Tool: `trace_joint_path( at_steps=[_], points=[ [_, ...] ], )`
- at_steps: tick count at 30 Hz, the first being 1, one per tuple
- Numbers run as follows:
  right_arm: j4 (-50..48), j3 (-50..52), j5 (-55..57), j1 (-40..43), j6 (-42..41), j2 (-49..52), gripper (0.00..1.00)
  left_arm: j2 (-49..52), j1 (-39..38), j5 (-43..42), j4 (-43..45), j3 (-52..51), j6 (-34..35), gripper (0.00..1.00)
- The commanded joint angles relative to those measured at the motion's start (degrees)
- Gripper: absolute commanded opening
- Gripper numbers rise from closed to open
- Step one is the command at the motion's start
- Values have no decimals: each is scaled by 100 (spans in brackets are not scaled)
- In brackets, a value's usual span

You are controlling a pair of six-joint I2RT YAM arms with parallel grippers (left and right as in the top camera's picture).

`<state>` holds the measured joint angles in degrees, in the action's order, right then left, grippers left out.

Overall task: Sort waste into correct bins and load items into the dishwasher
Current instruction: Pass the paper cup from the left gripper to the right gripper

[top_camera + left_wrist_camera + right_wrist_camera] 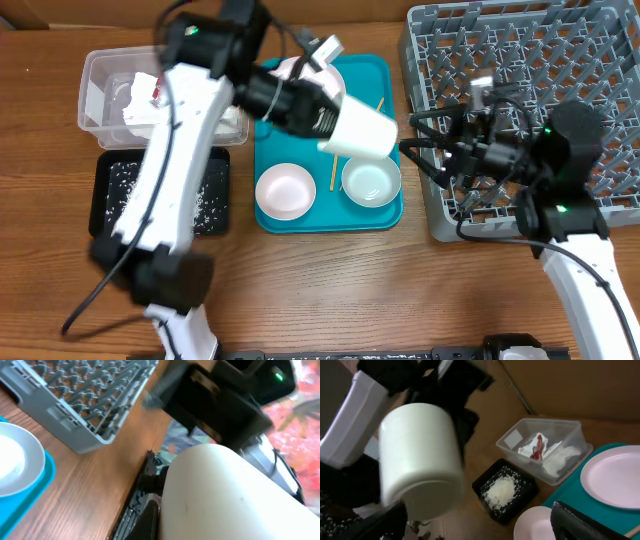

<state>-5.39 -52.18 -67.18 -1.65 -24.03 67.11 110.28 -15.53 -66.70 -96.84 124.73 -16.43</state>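
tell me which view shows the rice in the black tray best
Right wrist: the rice lies in the black tray, close and unobstructed. Overhead shows it partly under the left arm. Left wrist doesn't show it.

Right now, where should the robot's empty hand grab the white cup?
I'd grip the small white round cup across its curved wall near the closed bottom, coming from the side of the grey plastic dish rack. It hangs tipped sideways, the left fingers hold its other end, and the bottom points toward the open right fingers.
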Motion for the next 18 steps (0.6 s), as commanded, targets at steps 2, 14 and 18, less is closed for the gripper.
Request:
trace_joint_path(
  at_steps=[2, 14, 18],
  points=[
    [-63, -114, -271, 7, -177, -68, 95, -442, -13, -691, 0, -894, -1021, 4],
    [-949, -114, -750, -140, -643, -66, 97, 26, 315, -1904, 868, -2308, -1453, 4],
    [-894, -98, -723, -140, -481, 52, 98, 160, 289, -2393, 927, -2306, -1515, 4]
  ],
)
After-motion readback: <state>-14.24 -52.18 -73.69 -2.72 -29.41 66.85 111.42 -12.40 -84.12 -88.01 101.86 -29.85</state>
